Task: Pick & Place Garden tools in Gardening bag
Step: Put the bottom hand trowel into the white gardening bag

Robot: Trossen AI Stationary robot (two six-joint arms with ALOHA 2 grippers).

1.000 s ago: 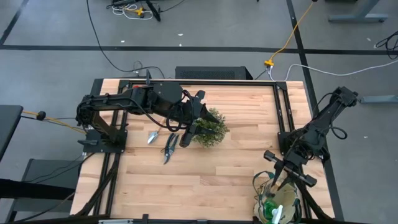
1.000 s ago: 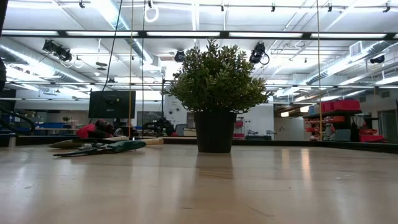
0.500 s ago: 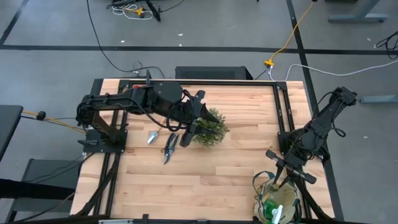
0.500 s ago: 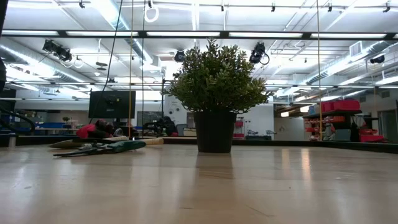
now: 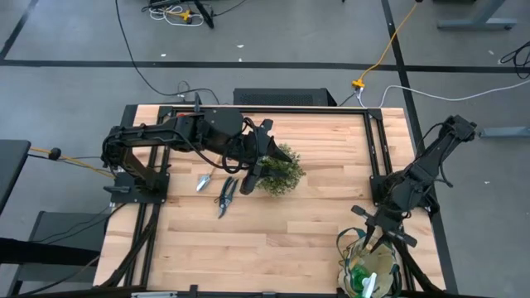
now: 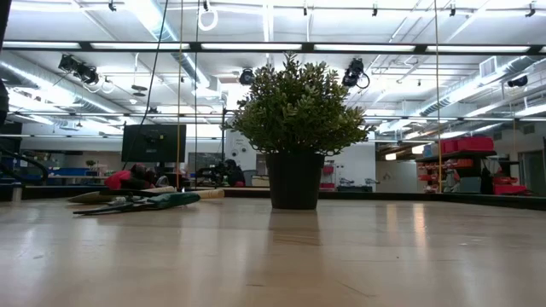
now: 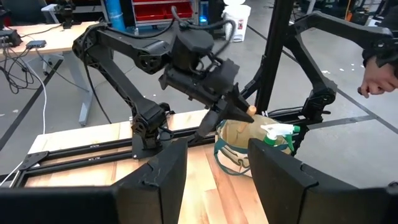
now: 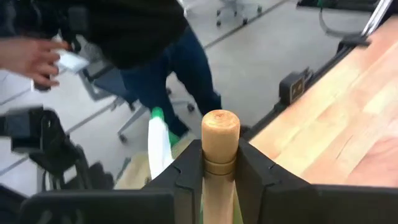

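Right tool (image 8: 219, 163) pinches a round-ended wooden handle (image 8: 220, 138) above the beige canvas bag (image 5: 370, 263) (counter's corner); left tool (image 7: 211, 163) hangs spread by the bushy green plant (image 5: 279, 170).

- We see the potted plant (image 6: 296, 128) standing upright on the desk (image 6: 273, 256).
- Left of the plant, pruning shears (image 6: 141, 203) lie flat; a small trowel sits beside them.

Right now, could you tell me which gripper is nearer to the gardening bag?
Right. The right gripper is directly over the gardening bag, gripping a wooden-handled tool; the left gripper sits beside the plant, well away.
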